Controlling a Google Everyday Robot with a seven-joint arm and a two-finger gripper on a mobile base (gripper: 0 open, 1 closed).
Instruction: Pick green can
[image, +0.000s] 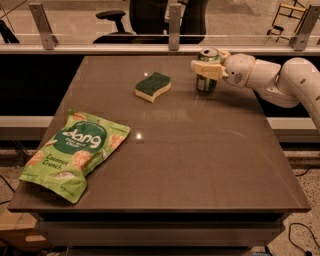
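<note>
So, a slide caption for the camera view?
Gripper at the upright green can, far right of the table; sponge and snack bag lie elsewhere.

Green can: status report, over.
gripper at green can, far right of table. Can upright, on the table. sponge to its left, apart; nothing blocking.

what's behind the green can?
Behind the green can: a strip of table, then the metal rail. The tool reaches around the can's upper half from the right; its far side is covered by the can.
</note>
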